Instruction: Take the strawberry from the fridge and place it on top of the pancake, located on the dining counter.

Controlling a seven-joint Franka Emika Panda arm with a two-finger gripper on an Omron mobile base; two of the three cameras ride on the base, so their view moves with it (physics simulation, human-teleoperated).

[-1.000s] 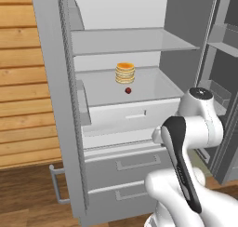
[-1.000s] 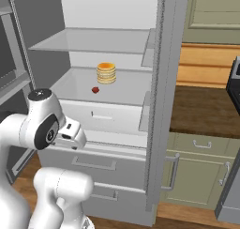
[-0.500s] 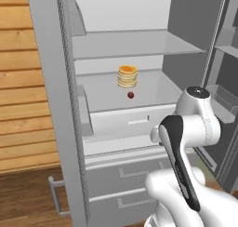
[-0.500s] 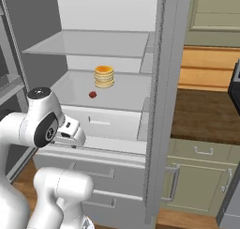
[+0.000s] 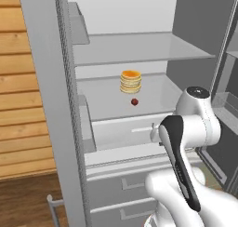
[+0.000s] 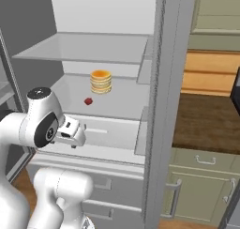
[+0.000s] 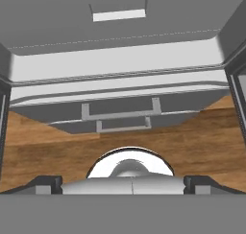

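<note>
Strawberry (image 5: 135,102): small, dark red, centre of frame on the fridge's (image 5: 56,105) white middle shelf (image 5: 107,103), just in front of a plateless pancake stack (image 5: 130,81), apart from it. Gripper (image 7: 124,179): bottom of hand view, fingers spread wide, holding nothing, facing the fridge drawers (image 7: 120,115) and wooden floor (image 7: 202,142).

Fridge (image 5: 139,49) cut off at top and sides in both base views. Strawberry (image 5: 135,102) too small to make out any detail. Gripper (image 7: 123,182) fingertips barely seen, cropped at the hand view's bottom corners.
</note>
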